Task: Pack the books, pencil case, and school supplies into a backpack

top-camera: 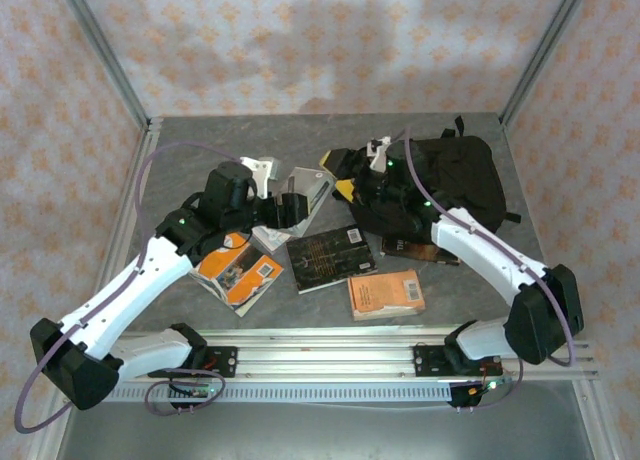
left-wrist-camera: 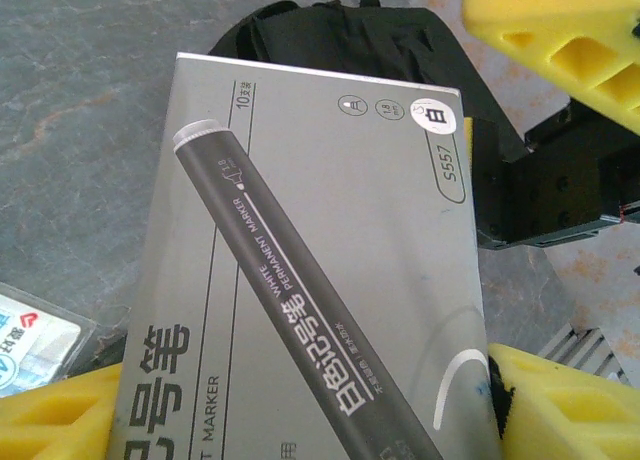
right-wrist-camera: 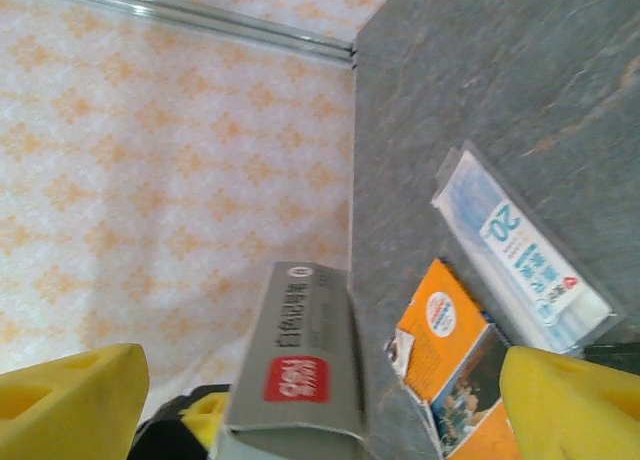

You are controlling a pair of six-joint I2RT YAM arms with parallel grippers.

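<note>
Left gripper is clenched on the grey box. In the top view the pair sits just above frame centre, with the box tilted up off the table. In the left wrist view the box face runs across the middle with a printed marker pen lying diagonally on it. Yellow fingers pinch the box edges at the bottom left and bottom right corners.

Right gripper is released - jaws wide, gripping nothing. In the top view it sits just right of the box, at the left edge of the backpack. One of its yellow fingers shows at the upper right of the left wrist view, apart from the box. In the right wrist view its fingers are at the two bottom corners. The box end with its red label is at bottom centre between them, untouched.

The backpack is black and lies in the upper right of the table in the top view - can't tell if it's unzipped.

Books lie flat across the lower middle of the top view:
- The orange-and-white book is left of centre, partly under the left arm.
- The black book is at centre.
- The small orange book is lower right of the black book.
- The dark brown book pokes out under the right arm, just beside the backpack's lower edge.

The clear packet lies flat on the table at the right of the right wrist view, just beside the orange-and-white book.
</note>
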